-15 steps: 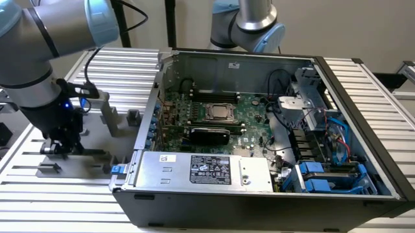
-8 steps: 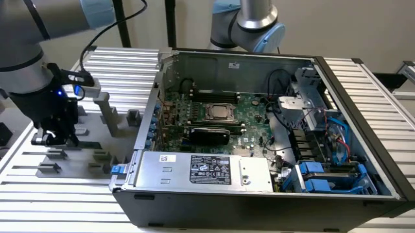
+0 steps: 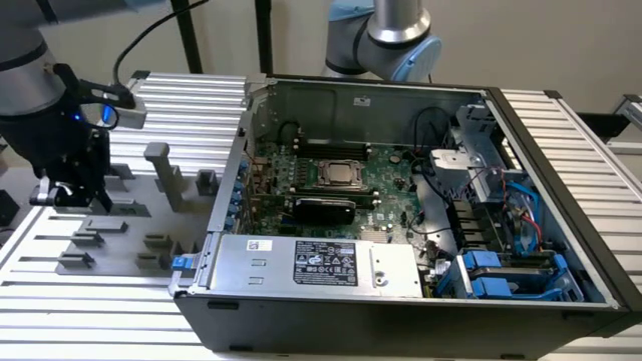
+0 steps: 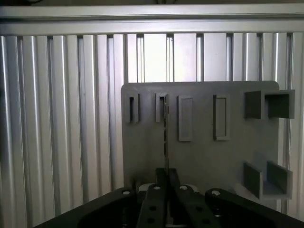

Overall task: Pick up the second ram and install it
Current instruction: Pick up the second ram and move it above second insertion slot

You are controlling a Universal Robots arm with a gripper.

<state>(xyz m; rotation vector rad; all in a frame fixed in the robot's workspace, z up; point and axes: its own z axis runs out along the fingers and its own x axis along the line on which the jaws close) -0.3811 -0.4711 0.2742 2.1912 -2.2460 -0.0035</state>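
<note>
The second ram (image 4: pixel 166 137) appears edge-on in the wrist view as a thin dark strip. It runs from a slot block (image 4: pixel 161 107) on the grey holder plate (image 4: pixel 199 156) past my fingers. My gripper (image 4: pixel 166 173) is shut on its middle, one black finger on each side. Whether the strip still sits in its slot I cannot tell. In the exterior view my gripper (image 3: pixel 72 197) hangs low over the holder plate (image 3: pixel 131 226) at the exterior view's left. It is well apart from the open computer case (image 3: pixel 561 188). The motherboard's CPU socket (image 3: pixel 339 174) lies inside, with dark memory slots (image 3: pixel 331 150) behind it.
Grey holder blocks (image 3: pixel 161 173) stand up from the plate near my gripper. A slatted aluminium table (image 3: pixel 90 301) carries everything. The case holds a silver power supply (image 3: pixel 311 263) and blue drive bays (image 3: pixel 501 278). A second arm's base (image 3: pixel 392 37) rises behind the case.
</note>
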